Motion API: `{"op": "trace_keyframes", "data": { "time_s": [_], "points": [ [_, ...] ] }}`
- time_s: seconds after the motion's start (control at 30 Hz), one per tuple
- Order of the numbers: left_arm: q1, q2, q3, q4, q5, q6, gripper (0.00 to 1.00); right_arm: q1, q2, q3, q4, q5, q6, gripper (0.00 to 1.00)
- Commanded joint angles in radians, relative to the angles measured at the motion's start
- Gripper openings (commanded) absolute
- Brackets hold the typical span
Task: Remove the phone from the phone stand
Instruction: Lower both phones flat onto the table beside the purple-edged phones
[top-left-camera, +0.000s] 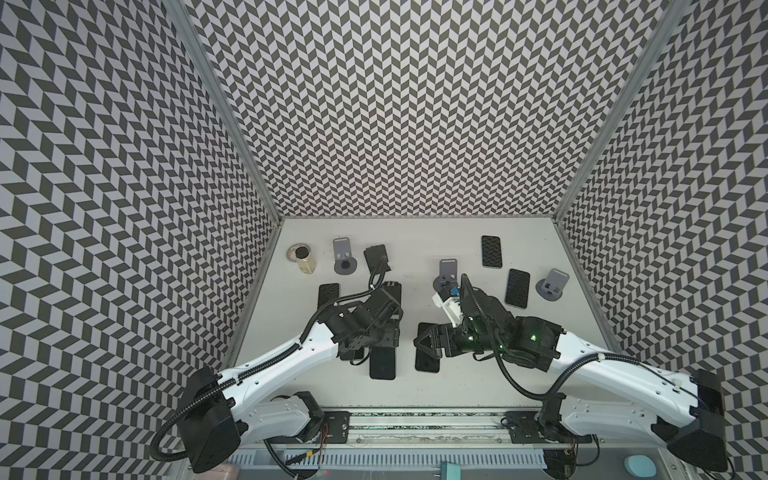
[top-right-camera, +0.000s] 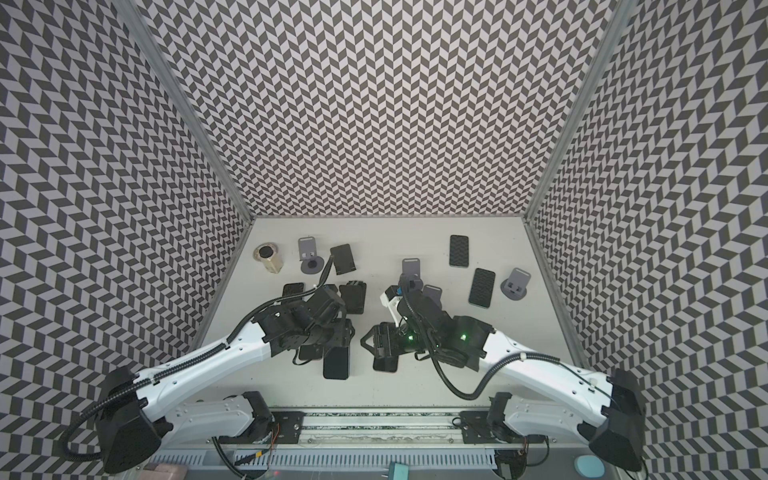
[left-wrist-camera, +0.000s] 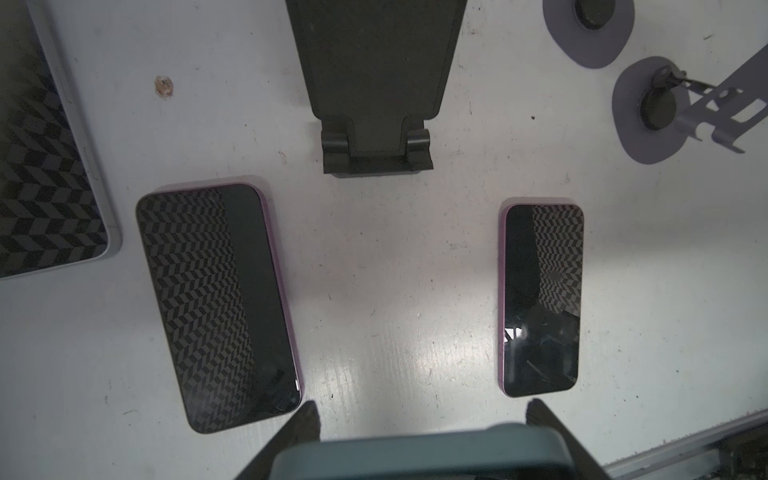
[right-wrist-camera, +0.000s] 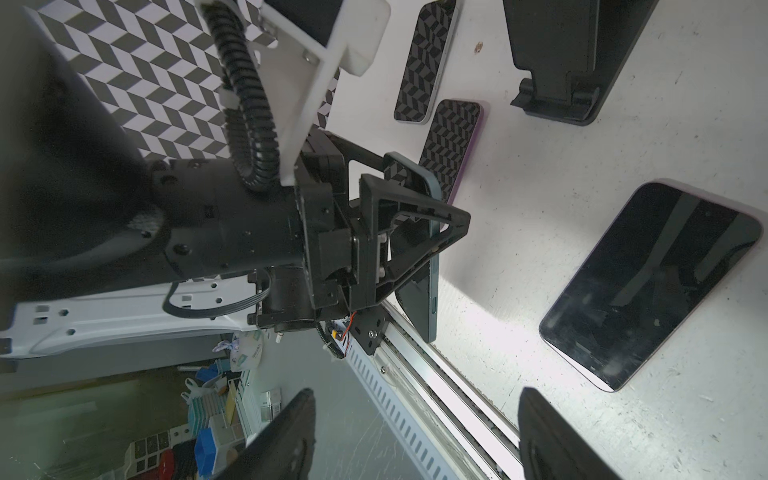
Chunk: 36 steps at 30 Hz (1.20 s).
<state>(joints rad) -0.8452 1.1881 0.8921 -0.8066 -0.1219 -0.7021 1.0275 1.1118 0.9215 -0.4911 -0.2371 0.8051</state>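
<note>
The left claw (left-wrist-camera: 422, 410) pinches the blue-grey phone (left-wrist-camera: 415, 457), mostly cut off. In a top view its arm (top-left-camera: 291, 353) half hides the phone, at 6 o'clock from the phone stand (top-left-camera: 376, 255). The right claw (right-wrist-camera: 415, 392) is wide, holding nothing.

- Three walls (top-left-camera: 415, 104) close the cell in, all papered in a grey-and-white chevron pattern.
- Bare aluminium posts (top-left-camera: 220, 108) run up the two back corners.
- The tabletop (top-left-camera: 415, 249) is white, scuffed and speckled, with a bright glare patch (left-wrist-camera: 395, 353) on it.
- A metal rail (top-left-camera: 424, 428) and a slotted cable duct (top-left-camera: 395, 459) line the near edge.
- Past that edge are cluttered shelves with blue bins (right-wrist-camera: 208, 453).
</note>
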Motion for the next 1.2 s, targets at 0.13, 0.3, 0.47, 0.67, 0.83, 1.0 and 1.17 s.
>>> {"op": "trace_keyframes", "data": {
  "time_s": [0.13, 0.3, 0.47, 0.67, 0.83, 1.0, 1.17],
  "points": [
    [-0.006, 0.027, -0.046, 0.082, 0.034, 0.028, 0.53, 0.026, -0.023, -0.027, 0.046, 0.050, 0.048, 0.75],
    [-0.005, 0.073, -0.058, 0.112, 0.039, 0.057, 0.53, 0.028, -0.033, -0.039, 0.029, 0.077, 0.048, 0.75],
    [0.001, 0.113, -0.052, 0.137, 0.057, 0.085, 0.53, 0.029, -0.021, -0.046, 0.024, 0.076, 0.047, 0.75],
    [0.013, 0.157, -0.042, 0.154, 0.061, 0.103, 0.53, 0.028, -0.014, -0.056, 0.005, 0.081, 0.035, 0.75],
    [0.021, 0.204, -0.032, 0.177, 0.074, 0.103, 0.53, 0.028, -0.001, -0.058, 0.009, 0.090, 0.010, 0.75],
    [0.023, 0.239, -0.027, 0.187, 0.086, 0.095, 0.53, 0.028, 0.037, -0.043, 0.011, 0.091, -0.025, 0.75],
    [0.028, 0.272, -0.018, 0.203, 0.097, 0.094, 0.53, 0.027, 0.077, -0.016, -0.012, 0.094, -0.061, 0.76]
  ]
}}
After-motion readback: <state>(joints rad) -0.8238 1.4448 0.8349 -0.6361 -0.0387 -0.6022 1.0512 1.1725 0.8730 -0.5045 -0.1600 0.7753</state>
